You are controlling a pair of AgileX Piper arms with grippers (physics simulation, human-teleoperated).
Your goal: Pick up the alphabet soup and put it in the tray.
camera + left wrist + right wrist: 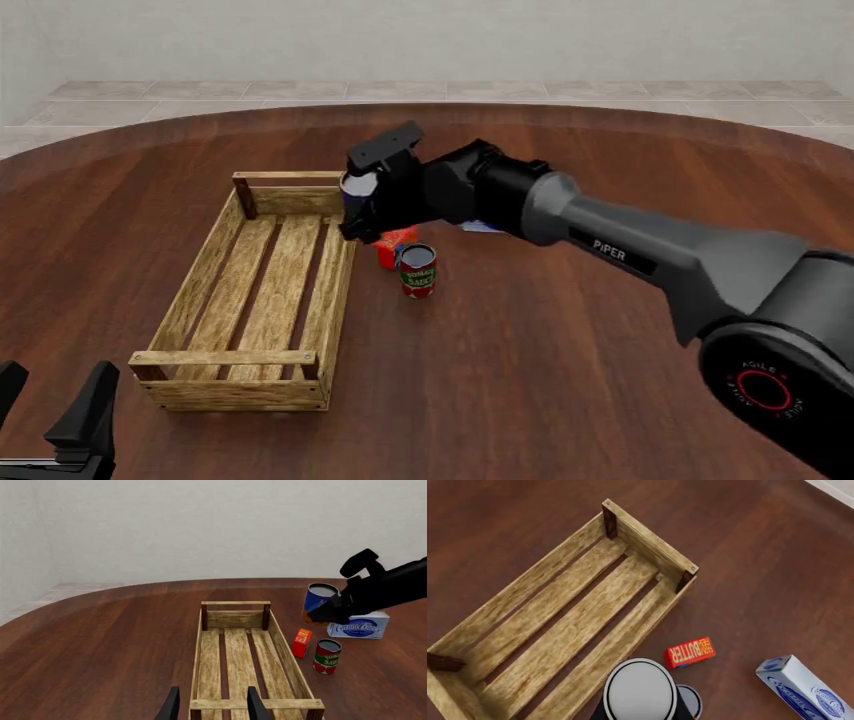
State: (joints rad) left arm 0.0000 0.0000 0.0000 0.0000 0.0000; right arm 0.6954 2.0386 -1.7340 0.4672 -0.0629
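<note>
Right gripper (pixel 363 205) has its jaws clamped on the alphabet soup (pixel 358 186), lifted just outside the tray (pixel 200 262) at its far right corner; carry step under way; next, swing inward over the slats and let go.

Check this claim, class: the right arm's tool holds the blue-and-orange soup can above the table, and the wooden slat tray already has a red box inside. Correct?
Not quite. The wooden slat tray holds nothing; the small red box lies on the table beside it, as the right wrist view shows. The right tool does hold the blue-and-orange soup can aloft.
</note>
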